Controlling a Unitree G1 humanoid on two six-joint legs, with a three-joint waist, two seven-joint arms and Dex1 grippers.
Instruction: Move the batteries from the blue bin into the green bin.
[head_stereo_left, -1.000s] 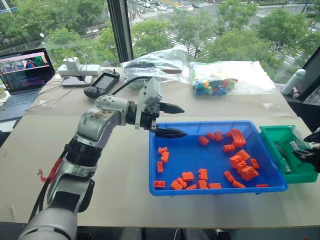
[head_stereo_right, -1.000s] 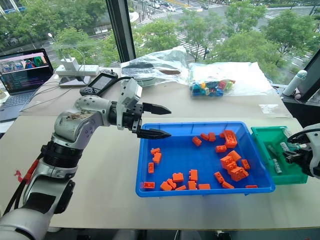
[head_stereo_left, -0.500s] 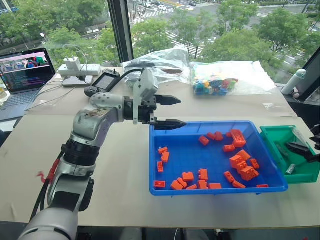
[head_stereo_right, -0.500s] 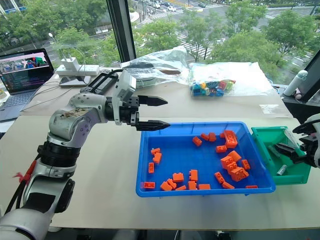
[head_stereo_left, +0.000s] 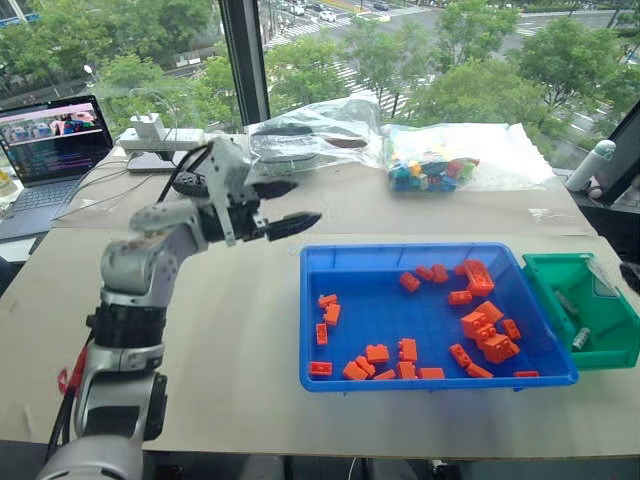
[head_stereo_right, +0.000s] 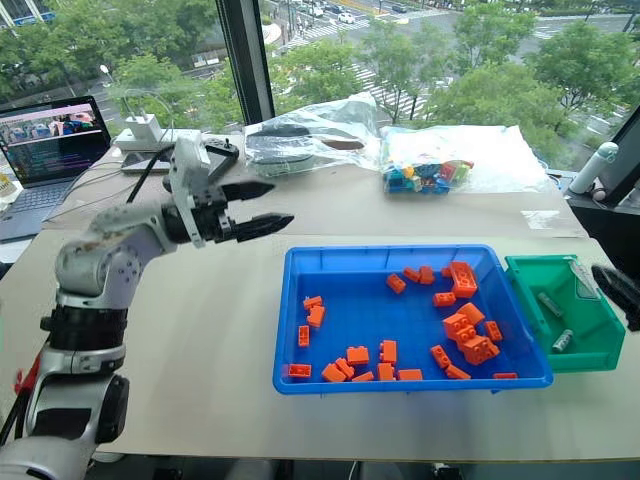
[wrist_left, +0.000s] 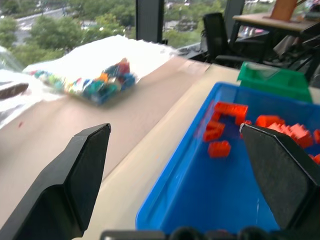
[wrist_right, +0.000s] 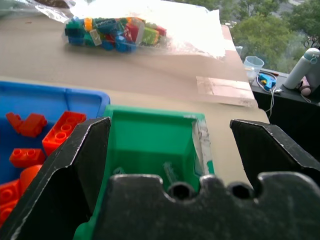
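The left pincer (head_stereo_right: 250, 207) hangs above the bare worktop (head_stereo_right: 200, 330), its 2 black fingers spread with nothing between them, pointing toward the blue bin (head_stereo_right: 385, 254) from off that bin's far left corner. The blue bin sits at the middle of the worktop and holds scattered orange toy bricks (head_stereo_right: 462, 333): 1 loose group along the near wall and left side, another heaped toward the right end. No batteries can be made out among them.

Just beside the blue bin's right end stands the green bin (head_stereo_right: 525, 266), smaller and set slightly askew. 2 batteries (head_stereo_right: 562, 340) lie inside it, 1 near the front corner and another (head_stereo_right: 550, 304) further back on the floor of the bin. A strip of clear wrapping leans against its far right wall.

Seen from the right wrist, the right pincer (wrist_right: 172, 150) hovers over the green bin with its fingers spread wide and empty, the bin's interior showing between them.

Behind the bins, a clear bag of coloured bricks (head_stereo_right: 425, 175) and a crumpled plastic bag (head_stereo_right: 310, 130) rest on the worktop. A laptop (head_stereo_right: 55, 135) with a lit screen stands at the far left, next to a white power adapter (head_stereo_right: 145, 130).
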